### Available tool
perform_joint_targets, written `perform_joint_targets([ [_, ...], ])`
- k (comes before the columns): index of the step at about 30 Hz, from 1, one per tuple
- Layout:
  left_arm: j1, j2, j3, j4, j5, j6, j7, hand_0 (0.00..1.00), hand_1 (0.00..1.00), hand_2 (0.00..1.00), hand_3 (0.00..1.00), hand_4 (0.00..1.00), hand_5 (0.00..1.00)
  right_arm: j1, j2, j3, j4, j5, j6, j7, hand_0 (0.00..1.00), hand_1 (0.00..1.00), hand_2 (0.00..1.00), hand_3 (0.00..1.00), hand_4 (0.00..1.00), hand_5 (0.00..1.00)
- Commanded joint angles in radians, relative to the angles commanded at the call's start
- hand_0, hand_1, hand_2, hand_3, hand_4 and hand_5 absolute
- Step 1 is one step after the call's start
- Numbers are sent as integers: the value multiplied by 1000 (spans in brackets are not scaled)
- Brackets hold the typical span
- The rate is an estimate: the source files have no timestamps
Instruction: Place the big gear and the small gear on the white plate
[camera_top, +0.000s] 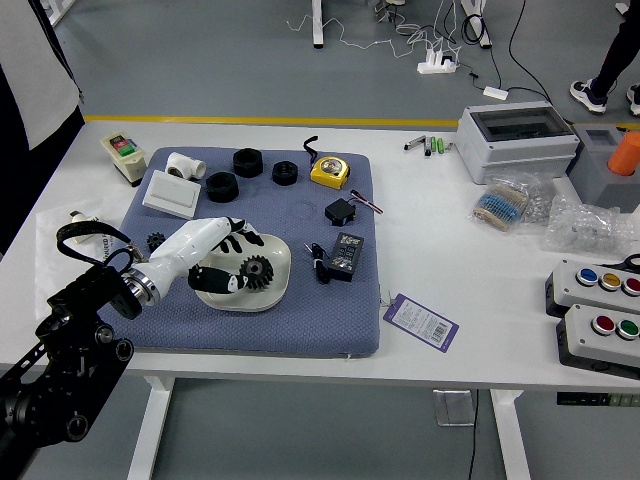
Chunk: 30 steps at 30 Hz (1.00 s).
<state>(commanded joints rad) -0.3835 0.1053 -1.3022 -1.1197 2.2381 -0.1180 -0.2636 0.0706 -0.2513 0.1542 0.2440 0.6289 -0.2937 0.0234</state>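
1. L hand (212, 248) is over the white plate (258, 301), coming in from the L, back of hand up. Fingers spread, thumb well apart from them; not pinching anything.
2. Big gear (257, 271), black, is on the plate, toward its R side, just beside the thumb tip. Can't tell if they touch.
3. Small gear (155, 241), also black, is on the blue mat (300, 330), off the plate, nr the robot's wrist.
4. Far side of mat, L to R: white box (171, 195) w/ a white pipe fitting (186, 166) nr it, then 3 blk rings (222, 187), then yellow tape measure (329, 171).
5. R of plate, still on the mat area: blk cable (319, 262), blk adapter (345, 257) and, farther back, a small blk block (340, 212) w/ a thin pen-like tool (367, 202) beside it.
6. Purple-edged tag (422, 322) on the white table (450, 260), just R of mat.
7. Far R: 2 button boxes (602, 338), clear plastic bags (585, 226), white case (515, 140).
8. Person's leg & shoes (588, 96) at top R, on the floor past the table.
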Motion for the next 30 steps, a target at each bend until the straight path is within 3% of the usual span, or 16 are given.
perform_joint_targets([
  [1, 0, -1, -1, 3, 6, 2, 3, 637, 730, 759, 749, 998, 363, -1, 0, -1, 0, 0, 0, 0, 660, 673, 739, 569, 791, 677],
  [12, 11, -1, -15, 0, 17, 27, 10, 663, 751, 784, 760, 998, 388, -8, 1, -9, 0, 4, 0, 0, 659, 673, 739, 568, 791, 677],
  [18, 20, -3, -64, -12, 26, 86, 8, 669, 756, 787, 764, 998, 390, -11, 2, -12, 0, 5, -1, 1, 660, 675, 739, 568, 791, 677],
  [19, 20, -1, -75, -11, 31, 96, 10, 664, 753, 787, 722, 998, 295, -11, 2, -12, 0, 5, -1, 1, 662, 674, 739, 569, 791, 676],
  [24, 17, 10, -137, 11, 31, 109, 39, 664, 753, 787, 722, 998, 295, -14, 2, -15, 0, 6, -1, 1, 662, 674, 739, 569, 791, 676],
  [25, 17, 11, -145, 16, 31, 106, 45, 661, 752, 790, 713, 936, 205, -15, 2, -15, 0, 6, -2, 1, 660, 675, 739, 568, 791, 676],
  [30, 1, 21, -179, 76, 31, 92, 77, 661, 752, 790, 713, 936, 205, -15, 1, -12, 0, 6, -1, 2, 660, 675, 739, 568, 791, 676],
])
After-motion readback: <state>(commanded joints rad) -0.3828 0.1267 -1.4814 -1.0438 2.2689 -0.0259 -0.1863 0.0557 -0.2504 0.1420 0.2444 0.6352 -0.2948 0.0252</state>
